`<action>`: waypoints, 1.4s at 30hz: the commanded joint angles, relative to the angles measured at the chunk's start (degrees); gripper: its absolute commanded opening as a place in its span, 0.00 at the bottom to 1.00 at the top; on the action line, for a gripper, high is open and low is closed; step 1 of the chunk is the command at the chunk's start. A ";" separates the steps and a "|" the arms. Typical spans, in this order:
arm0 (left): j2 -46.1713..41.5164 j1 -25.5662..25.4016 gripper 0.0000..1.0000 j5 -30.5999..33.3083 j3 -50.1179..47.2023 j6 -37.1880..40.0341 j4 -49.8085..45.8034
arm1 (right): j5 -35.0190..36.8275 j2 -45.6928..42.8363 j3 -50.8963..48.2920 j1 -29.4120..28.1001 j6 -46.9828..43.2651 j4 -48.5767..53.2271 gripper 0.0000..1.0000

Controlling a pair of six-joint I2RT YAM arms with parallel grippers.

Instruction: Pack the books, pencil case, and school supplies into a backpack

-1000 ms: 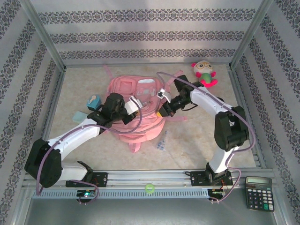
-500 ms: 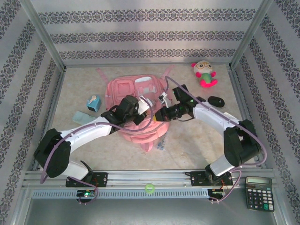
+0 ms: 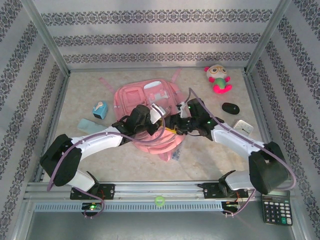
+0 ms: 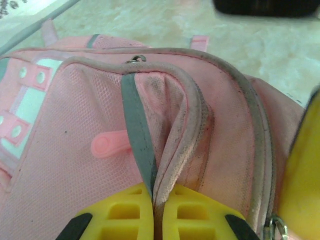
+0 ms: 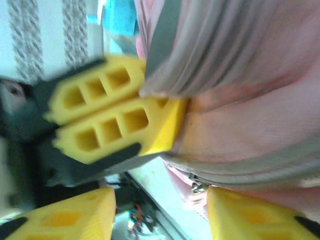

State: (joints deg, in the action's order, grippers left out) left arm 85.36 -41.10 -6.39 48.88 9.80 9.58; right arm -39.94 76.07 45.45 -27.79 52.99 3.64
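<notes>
The pink backpack (image 3: 146, 97) lies flat in the middle of the table. My left gripper (image 3: 159, 120) is at its near end, yellow fingers (image 4: 125, 212) shut on a raised fold of the backpack's piped edge (image 4: 172, 150). My right gripper (image 3: 173, 125) faces it from the right and stands open (image 5: 160, 212), with a metal zipper pull (image 5: 197, 187) just above its gap. A clear packet of school supplies (image 3: 175, 154) lies by the backpack's near edge, and a pale teal piece (image 3: 86, 125) lies to the left. The books and pencil case are out of view.
A teal box (image 3: 100, 108) stands left of the backpack. At the back right are a pink-and-green plush toy (image 3: 218, 78), a black oval object (image 3: 230, 107) and a small white square item (image 3: 243, 126). A calculator (image 3: 276, 205) sits beyond the front rail.
Both grippers moved toward the backpack's near end and closer together. The right gripper went from shut to open. The right arm swung forward, uncovering the black oval object and the white item.
</notes>
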 commanded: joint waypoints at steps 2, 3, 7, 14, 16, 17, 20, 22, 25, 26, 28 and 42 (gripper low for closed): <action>-3.90 0.09 0.00 -8.71 -2.26 3.36 10.52 | 5.45 -7.25 -2.92 4.33 5.41 0.63 0.64; -4.10 0.26 0.00 -10.03 -2.64 3.59 11.21 | 6.46 -8.12 -3.16 4.79 5.72 1.39 0.64; -4.55 1.08 0.00 -15.75 -4.12 4.00 15.18 | 7.50 -8.28 -4.06 5.74 8.27 0.55 0.65; -4.48 2.36 0.00 -21.66 -4.97 5.13 18.25 | 7.05 -3.08 -1.21 4.06 12.36 -4.40 0.66; -4.50 3.14 0.00 -21.35 -5.14 5.52 18.30 | 7.96 -2.84 -1.32 4.21 13.25 -4.69 0.67; -4.47 3.59 0.00 -21.22 -5.18 6.17 17.74 | 8.58 -3.17 -1.72 4.53 13.62 -4.53 0.68; -4.79 5.03 0.00 -21.46 -5.09 7.66 16.77 | 10.41 -4.58 -3.94 5.52 14.83 -4.02 0.70; -5.00 5.88 0.00 -22.87 -4.93 7.65 16.86 | 10.68 -5.31 -5.03 5.90 15.12 -3.45 0.70; -5.22 6.41 0.00 -24.60 -4.67 7.88 16.71 | 10.76 -5.09 -4.79 5.30 15.04 -3.64 0.71; -5.23 6.45 0.00 -25.12 -4.53 7.95 16.63 | 10.85 -4.69 -4.28 4.90 15.08 -3.64 0.71; -5.23 6.44 0.00 -25.71 -4.57 7.82 16.69 | 10.61 -3.41 -3.09 3.93 15.13 -4.44 0.71; -3.73 7.98 0.00 -36.87 -0.59 21.09 4.78 | 13.11 4.38 -1.37 -0.13 23.29 -20.90 0.21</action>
State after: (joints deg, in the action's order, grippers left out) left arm 82.87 -31.99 -30.85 43.88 23.35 14.48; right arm -30.59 79.29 44.58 -26.63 73.10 -10.39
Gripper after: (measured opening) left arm 0.077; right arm 0.249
